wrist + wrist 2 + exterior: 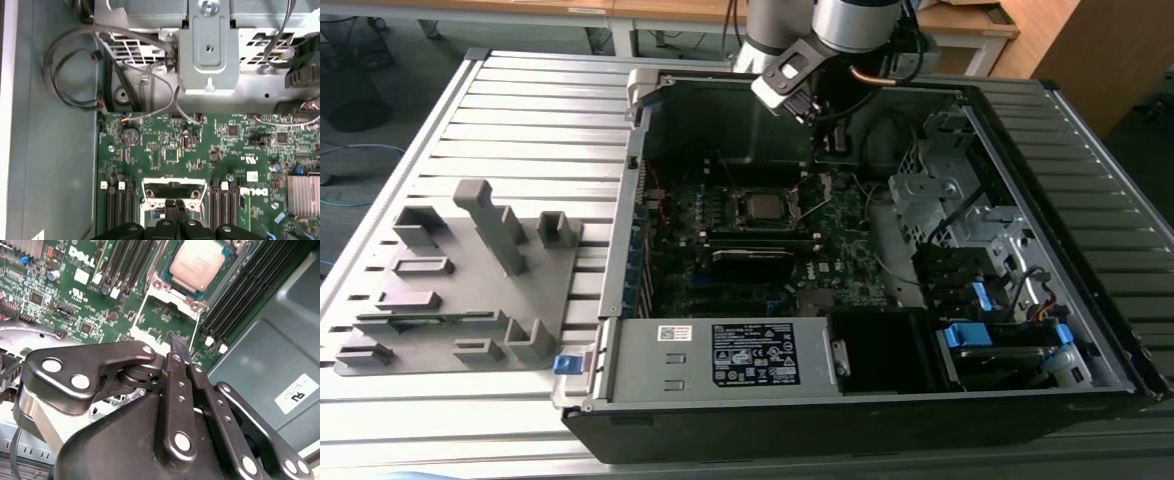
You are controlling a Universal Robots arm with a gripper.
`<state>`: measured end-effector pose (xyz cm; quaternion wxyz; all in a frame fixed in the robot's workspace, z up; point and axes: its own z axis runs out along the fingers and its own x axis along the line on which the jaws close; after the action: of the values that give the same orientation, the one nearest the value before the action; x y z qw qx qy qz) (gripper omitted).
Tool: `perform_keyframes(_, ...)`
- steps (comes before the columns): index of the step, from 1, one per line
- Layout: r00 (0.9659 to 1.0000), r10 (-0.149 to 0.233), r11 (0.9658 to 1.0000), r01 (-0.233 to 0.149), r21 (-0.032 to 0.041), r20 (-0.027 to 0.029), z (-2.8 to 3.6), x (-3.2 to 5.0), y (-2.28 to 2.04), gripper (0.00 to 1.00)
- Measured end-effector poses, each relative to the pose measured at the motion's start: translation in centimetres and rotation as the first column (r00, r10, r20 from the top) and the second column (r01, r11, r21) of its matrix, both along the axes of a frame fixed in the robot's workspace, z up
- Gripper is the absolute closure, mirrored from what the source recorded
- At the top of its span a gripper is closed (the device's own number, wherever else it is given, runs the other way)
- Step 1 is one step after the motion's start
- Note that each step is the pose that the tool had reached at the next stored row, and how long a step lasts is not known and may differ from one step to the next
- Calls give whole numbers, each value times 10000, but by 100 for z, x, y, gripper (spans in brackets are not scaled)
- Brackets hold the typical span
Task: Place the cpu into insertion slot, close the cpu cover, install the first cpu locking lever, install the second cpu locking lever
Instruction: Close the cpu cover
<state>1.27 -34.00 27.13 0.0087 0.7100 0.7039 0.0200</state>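
The cpu (197, 262) shows its grey-silver face and lies flat in the insertion slot (761, 207) on the green board. The silvery cpu cover (167, 289) is still open, raised up beside it. A thin wire lever (822, 196) slants up beside the slot on the exterior view's right. My gripper (833, 152) hangs inside the case just beyond the slot, towards the case's back wall. Its fingers are pressed together with nothing visible between them in both wrist views (179, 342) (175, 205). The tips hover above the slot's edge.
The open computer case (630, 250) lies on a slatted metal table. A grey fixture block (467, 270) stands on the exterior view's left. A black card (754, 255), the power supply box (720, 355), a drive cage (961, 200), loose cables (75, 65) and memory slots (240, 300) surround the socket.
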Motion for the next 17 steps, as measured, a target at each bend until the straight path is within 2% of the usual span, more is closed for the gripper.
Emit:
perform_keyframes(11, 10000, 0, 10000, 0, 1, 1, 0, 221, 0, 89)
perform_keyframes(12, 10000, -1, 10000, 1, 1, 0, 0, 298, 0, 89)
perform_keyframes(17, 10000, 1, 10000, -1, 0, 0, 0, 370, 0, 89)
